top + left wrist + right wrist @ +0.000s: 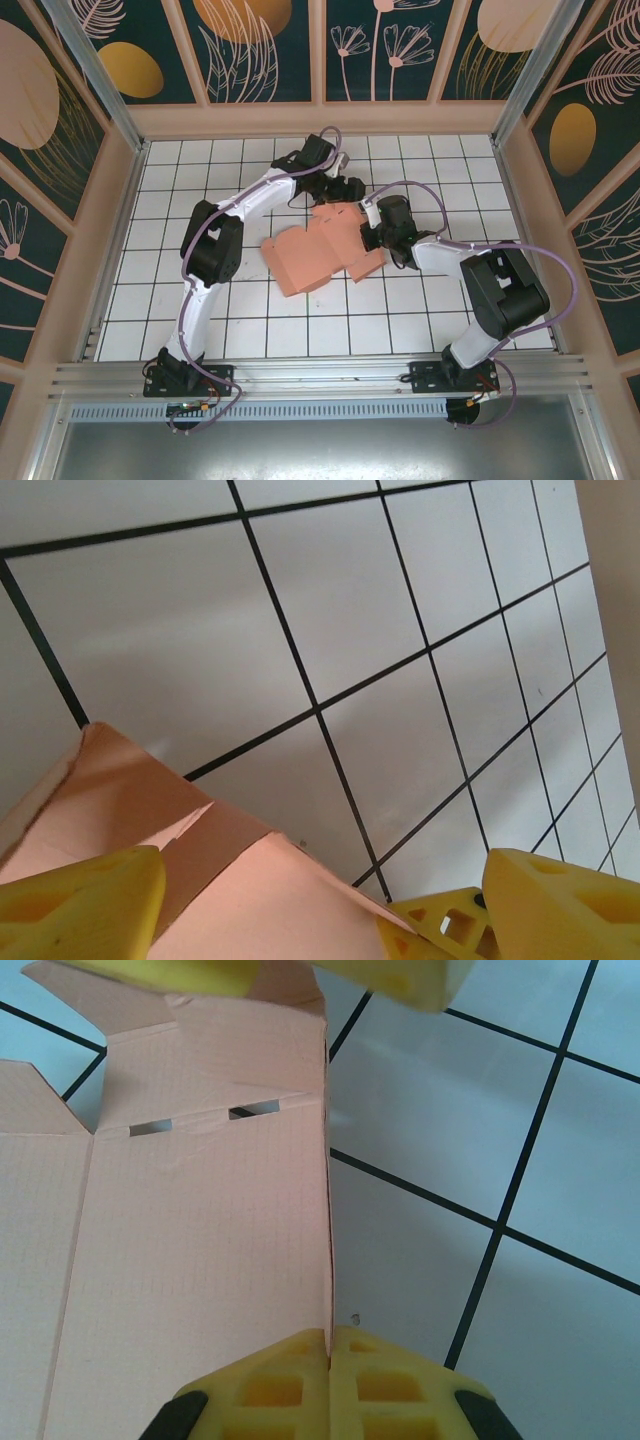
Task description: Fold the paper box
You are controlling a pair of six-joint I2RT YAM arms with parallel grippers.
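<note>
The salmon-pink paper box lies partly unfolded on the white tiled floor, with its flaps spread toward the left. My right gripper is at its right side. In the right wrist view the right gripper is shut on the upright edge of a box panel. My left gripper is at the far edge of the box. In the left wrist view the left gripper stands open, its yellow fingers wide apart, with a raised box flap between them and untouched.
The tiled floor has black grid lines and is ringed by low wooden walls. A metal rail runs along the near edge by the arm bases. Bare tiles lie left of and in front of the box.
</note>
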